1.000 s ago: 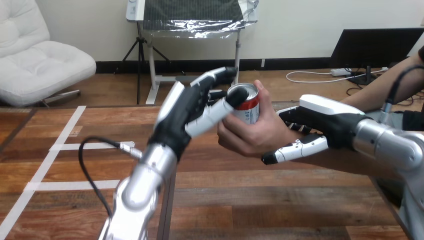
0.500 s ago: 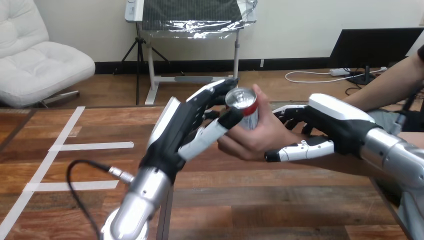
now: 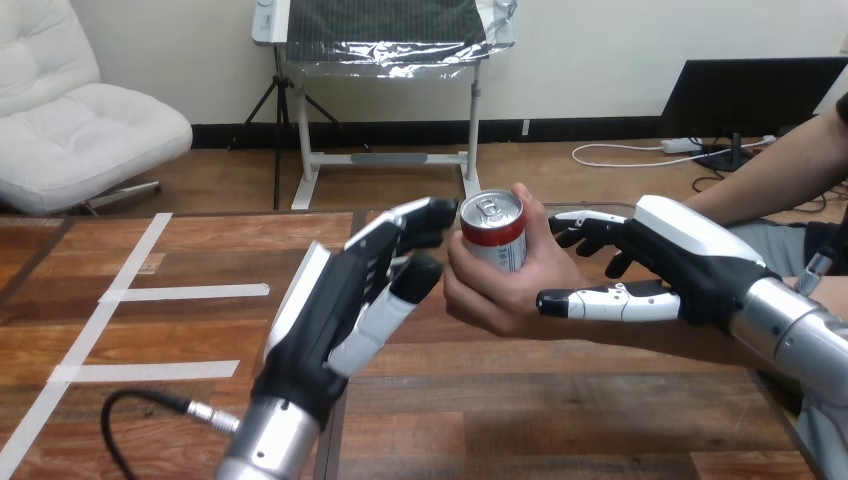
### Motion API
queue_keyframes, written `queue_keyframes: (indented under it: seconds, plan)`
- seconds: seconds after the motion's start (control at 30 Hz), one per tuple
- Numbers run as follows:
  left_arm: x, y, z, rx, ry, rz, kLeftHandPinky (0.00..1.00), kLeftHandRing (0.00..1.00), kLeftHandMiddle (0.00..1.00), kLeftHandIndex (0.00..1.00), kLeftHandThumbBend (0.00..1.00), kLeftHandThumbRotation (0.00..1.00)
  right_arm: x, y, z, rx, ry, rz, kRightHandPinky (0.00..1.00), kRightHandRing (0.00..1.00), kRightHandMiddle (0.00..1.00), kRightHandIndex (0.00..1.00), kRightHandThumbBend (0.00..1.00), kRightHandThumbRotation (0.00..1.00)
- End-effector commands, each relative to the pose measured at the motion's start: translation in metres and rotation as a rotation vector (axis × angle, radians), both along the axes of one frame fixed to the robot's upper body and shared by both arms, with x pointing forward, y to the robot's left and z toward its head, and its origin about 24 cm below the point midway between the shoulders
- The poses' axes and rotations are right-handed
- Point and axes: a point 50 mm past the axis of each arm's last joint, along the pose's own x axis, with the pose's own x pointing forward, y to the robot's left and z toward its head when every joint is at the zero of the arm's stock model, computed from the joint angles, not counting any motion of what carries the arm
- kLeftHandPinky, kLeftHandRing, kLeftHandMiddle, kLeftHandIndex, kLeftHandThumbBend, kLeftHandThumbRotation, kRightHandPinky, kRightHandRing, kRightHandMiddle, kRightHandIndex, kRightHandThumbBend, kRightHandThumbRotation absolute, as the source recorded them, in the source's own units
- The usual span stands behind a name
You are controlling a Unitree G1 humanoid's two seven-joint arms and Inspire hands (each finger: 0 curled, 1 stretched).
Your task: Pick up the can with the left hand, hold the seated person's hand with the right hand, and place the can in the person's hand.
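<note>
A red and white can [image 3: 493, 232] with a silver top stands upright in the person's hand [image 3: 505, 295], whose fingers and thumb wrap round it above the table's middle. My left hand [image 3: 345, 305] is open just left of the can, its fingers straight, with a small gap to it. My right hand [image 3: 690, 265] comes in from the right and is open round the person's wrist. Its thumb [image 3: 600, 300] lies along the near side and its fingers [image 3: 590, 228] curl round the far side.
The wooden table [image 3: 560, 410] carries white tape lines [image 3: 180, 292] at the left. A black cable with a metal plug [image 3: 190, 408] hangs by my left forearm at the lower left. The person's forearm [image 3: 770, 175] reaches in from the upper right.
My left hand has drawn back from the can to the left, its fingers still open. The can stays in the person's hand. My right hand has opened wider round the wrist.
</note>
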Motion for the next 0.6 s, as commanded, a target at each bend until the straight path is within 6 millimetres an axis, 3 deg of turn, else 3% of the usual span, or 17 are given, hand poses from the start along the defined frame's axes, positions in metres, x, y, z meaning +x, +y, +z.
queue_keyframes:
  seconds: [0.0,0.2,0.57]
  plan:
    - [-0.010,0.002,0.018,-0.076,-0.111,0.013,0.75,0.81,0.80,0.78,0.87,1.00,-0.002,-0.001,0.006,0.109,-0.048,-0.050,0.70,0.84,0.87,0.89,0.92,0.92]
    - [-0.020,0.007,0.016,-0.104,-0.109,0.023,0.75,0.79,0.78,0.76,0.83,1.00,-0.004,-0.002,0.005,0.204,-0.052,-0.074,0.74,0.87,0.89,0.91,0.91,0.97]
    - [-0.030,0.017,0.011,-0.100,-0.103,0.047,0.83,0.82,0.81,0.77,0.79,1.00,-0.009,-0.001,0.006,0.372,-0.088,-0.103,0.80,0.90,0.93,0.93,0.87,1.00]
